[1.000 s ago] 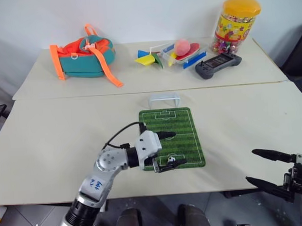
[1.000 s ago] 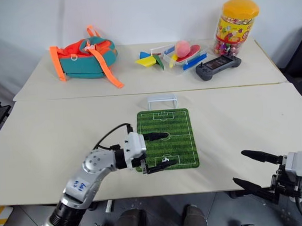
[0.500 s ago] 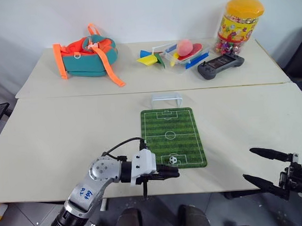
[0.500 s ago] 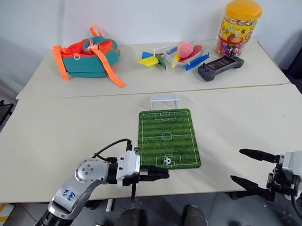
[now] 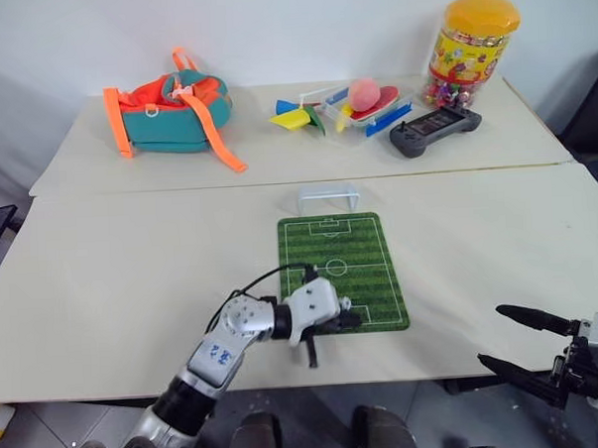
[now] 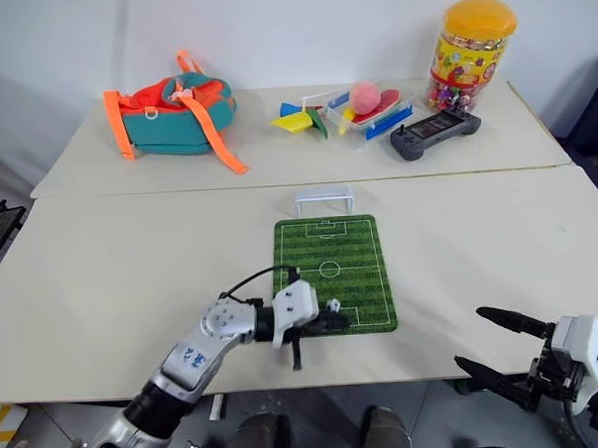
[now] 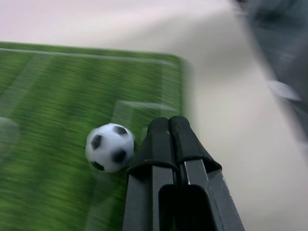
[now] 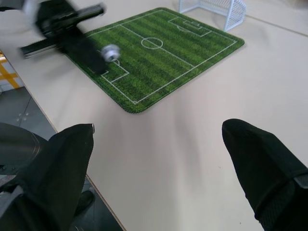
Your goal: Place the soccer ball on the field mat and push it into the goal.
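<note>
L gripper (image 7: 168, 126) fingers pressed together, nothing held, tips right beside soccer ball (image 7: 109, 147). Ball sits free on field mat (image 5: 366, 281), near end, by the printed goal box. Goal (image 5: 327, 196) at far end, just off mat edge. R gripper (image 8: 159, 159) jaws wide apart, empty, off to the side.

Risks, my read:
- Tips sit off ball's centre, so a push may glance, ball rolls sideways off mat.
- Too hard a shove: ball misses the narrow goal or knocks it.
- Tip drag could shift the mat.
</note>
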Motion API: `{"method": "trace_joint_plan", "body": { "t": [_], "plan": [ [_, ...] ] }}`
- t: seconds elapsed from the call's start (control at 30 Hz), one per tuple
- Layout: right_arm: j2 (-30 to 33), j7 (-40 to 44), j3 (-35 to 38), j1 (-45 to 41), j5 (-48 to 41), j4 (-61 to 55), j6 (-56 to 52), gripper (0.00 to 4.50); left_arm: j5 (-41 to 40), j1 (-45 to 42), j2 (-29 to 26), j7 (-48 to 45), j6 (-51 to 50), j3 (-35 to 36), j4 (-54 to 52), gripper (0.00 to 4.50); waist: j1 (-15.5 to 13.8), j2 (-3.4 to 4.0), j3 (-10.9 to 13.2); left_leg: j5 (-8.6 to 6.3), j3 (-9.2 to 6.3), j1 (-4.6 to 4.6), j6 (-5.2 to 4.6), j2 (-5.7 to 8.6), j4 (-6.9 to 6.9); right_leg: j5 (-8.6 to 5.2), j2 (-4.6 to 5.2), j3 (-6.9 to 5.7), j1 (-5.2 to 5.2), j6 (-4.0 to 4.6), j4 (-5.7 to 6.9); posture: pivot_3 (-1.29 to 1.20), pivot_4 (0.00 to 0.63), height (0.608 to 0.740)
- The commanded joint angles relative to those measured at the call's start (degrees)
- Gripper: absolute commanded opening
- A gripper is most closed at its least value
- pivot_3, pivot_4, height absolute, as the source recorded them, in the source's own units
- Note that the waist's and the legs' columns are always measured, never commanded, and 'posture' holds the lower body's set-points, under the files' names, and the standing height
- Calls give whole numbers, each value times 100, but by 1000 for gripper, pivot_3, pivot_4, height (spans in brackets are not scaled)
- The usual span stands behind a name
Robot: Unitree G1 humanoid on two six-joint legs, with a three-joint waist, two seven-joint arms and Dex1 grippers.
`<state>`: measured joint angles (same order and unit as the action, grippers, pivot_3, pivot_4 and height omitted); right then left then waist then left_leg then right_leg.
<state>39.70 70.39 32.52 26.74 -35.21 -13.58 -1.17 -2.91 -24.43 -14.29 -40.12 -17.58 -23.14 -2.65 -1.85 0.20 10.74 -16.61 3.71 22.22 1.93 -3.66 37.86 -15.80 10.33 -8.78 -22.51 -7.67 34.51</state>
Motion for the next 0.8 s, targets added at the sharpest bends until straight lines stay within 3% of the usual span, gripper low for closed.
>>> {"method": "trace_joint_plan", "body": {
  "t": [0.03, 0.37, 0.63, 0.7, 0.8],
  "plan": [
    [-54, -78, 186, 79, -41, -169, 119, 4500, 142, -443, 249, 805, -390, 584, -243, 17, 3, -1, 1, -1, 0, 0, -2, 0, 1, 1, 0, 0, 0, -1, 0, 0, 150, 740],
    [-28, -233, -20, -204, 85, 53, 192, 4500, -238, -323, 343, 979, -725, 1083, -985, 17, 28, -1, 1, 7, 3, 0, 15, 0, 4, 3, 0, 2, 1, -4, -2, 0, 150, 740],
    [86, -201, -179, -695, 199, 413, 210, 4500, -1050, 203, -124, 246, -1128, 1343, -1332, 17, 34, 0, 0, 3, 5, -1, 9, 0, 7, 3, -1, 6, -1, -4, 1, 0, 150, 740],
    [130, -178, -222, -803, 230, 477, 209, 4500, -936, 398, -365, 232, -981, 1406, -1419, 17, 33, 0, 0, 2, 5, 0, 6, 0, 10, 3, -1, 7, 0, -4, 1, 0, 150, 740],
    [245, -121, -293, -1077, 269, 682, 190, 4500, -1673, 547, -532, -173, -1409, 1790, -1441, 195, 37, 2, -1, 1, 5, -2, 6, -1, 7, 3, -1, 7, -1, -4, 2, 0, 150, 740]
  ]
}}
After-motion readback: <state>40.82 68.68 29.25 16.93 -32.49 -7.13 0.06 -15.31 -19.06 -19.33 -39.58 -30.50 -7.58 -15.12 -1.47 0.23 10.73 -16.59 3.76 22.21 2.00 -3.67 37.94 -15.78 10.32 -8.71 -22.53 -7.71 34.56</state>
